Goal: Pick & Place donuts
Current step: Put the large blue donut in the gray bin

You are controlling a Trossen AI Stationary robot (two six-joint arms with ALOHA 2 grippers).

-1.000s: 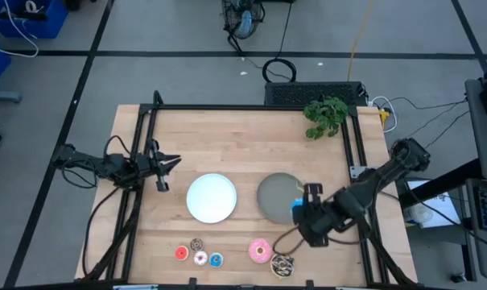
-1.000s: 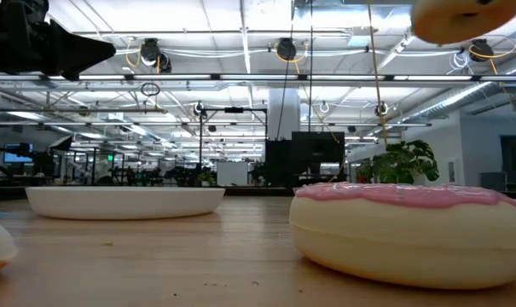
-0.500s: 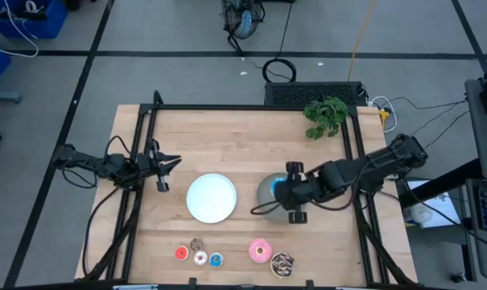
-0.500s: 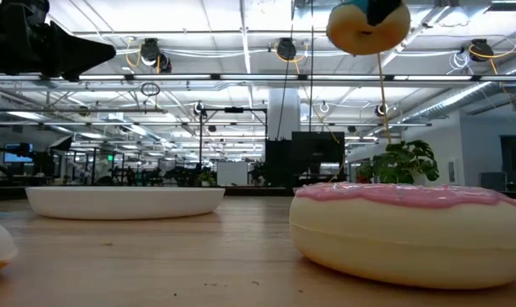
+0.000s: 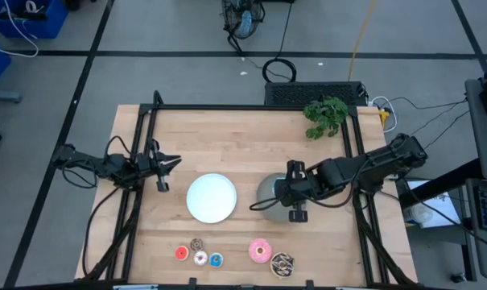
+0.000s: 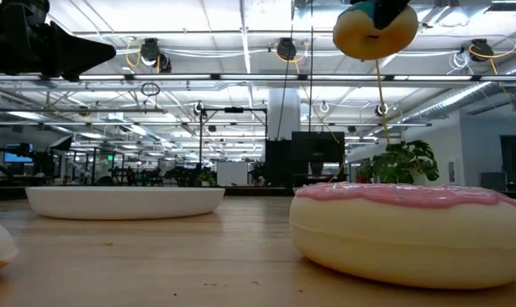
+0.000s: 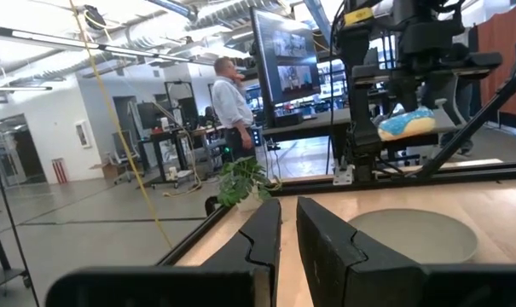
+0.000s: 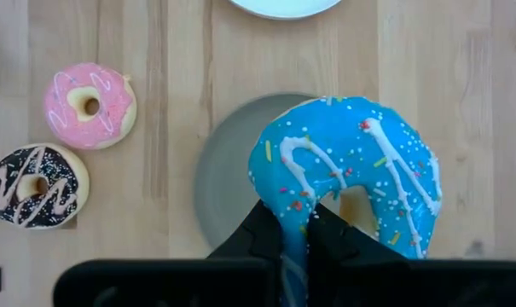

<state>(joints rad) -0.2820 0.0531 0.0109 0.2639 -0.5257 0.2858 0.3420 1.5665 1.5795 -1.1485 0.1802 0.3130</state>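
Observation:
My right gripper (image 5: pixel 285 193) hangs over the grey plate (image 5: pixel 264 190), shut on the blue donut (image 8: pixel 347 170), which floats high in the low view (image 6: pixel 375 31). The pink donut (image 5: pixel 260 251) and the brown sprinkled donut (image 5: pixel 282 264) lie flat on the wood near the front edge. Left of them lie the tiny red (image 5: pixel 181 254), brown (image 5: pixel 196 244), pink-white (image 5: pixel 200 258) and blue (image 5: pixel 216 259) donuts. The white plate (image 5: pixel 211 197) sits left of the grey one. My left gripper (image 5: pixel 172 160) waits at the table's left side, slightly open and holding nothing. My right gripper pinches the blue donut's ring on one side (image 8: pixel 293 205) between its two fingers. One finger (image 8: pixel 327 228) stands by the hole, the other (image 8: pixel 264 228) at the outer rim. The fingers slant down from above. The donut is tilted, icing toward the wrist, lifted clear above the grey plate.
A small green plant (image 5: pixel 325 115) stands at the far right corner. Black frame rails (image 5: pixel 251 107) run along the table's edges. A person (image 7: pixel 232 102) stands in the room beyond the table. Bare wood lies between the plates and the far rail.
My right gripper has carried the blue donut toward the table's left and slightly toward the far edge, from beside the grey plate's near right rim to over the plate, then stopped. The donut has stayed lifted clear in the shut fingers.

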